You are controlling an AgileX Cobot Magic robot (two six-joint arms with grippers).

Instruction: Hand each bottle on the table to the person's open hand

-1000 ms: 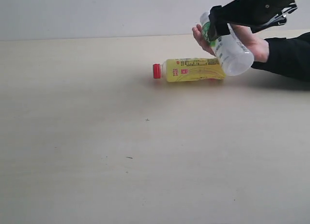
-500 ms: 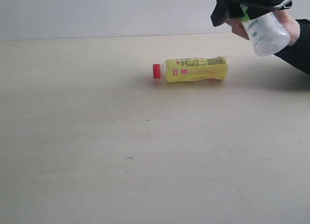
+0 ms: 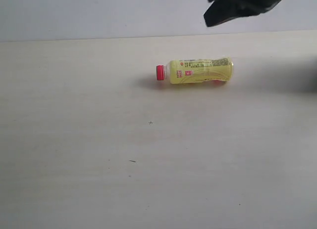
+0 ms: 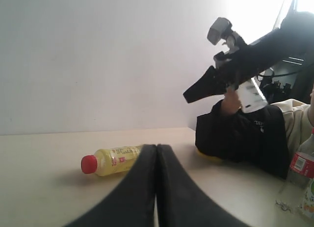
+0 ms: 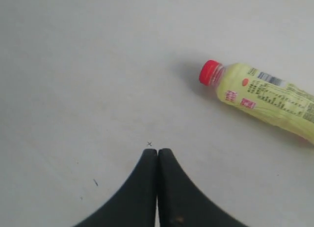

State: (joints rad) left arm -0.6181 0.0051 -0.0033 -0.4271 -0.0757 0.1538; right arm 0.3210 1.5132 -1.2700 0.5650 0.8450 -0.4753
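Note:
The yellow bottle (image 3: 198, 70) with a red cap lies on its side on the table (image 3: 99, 150), cap pointing left. My right gripper (image 3: 214, 15) hangs high above and slightly right of it, shut and empty. The right wrist view shows the right gripper (image 5: 157, 151) with jaws together over bare table and the yellow bottle (image 5: 267, 99) off to one side. My left gripper (image 4: 157, 147) is shut and empty, high over the table, with the yellow bottle (image 4: 115, 161) just beyond it. The person's hand (image 4: 229, 105) holds a white-labelled bottle (image 4: 250, 94) up in the air.
The person's dark sleeve (image 4: 240, 136) rests on the table's far side. A clear bottle with a red label (image 4: 300, 162) stands beside the person, with part of another bottle (image 4: 309, 202) in front of it. A plain wall rises behind the table.
The person's hand has drawn away to the right with the white-capped bottle and left the exterior view. My right gripper shut and rose. The yellow bottle has not moved.

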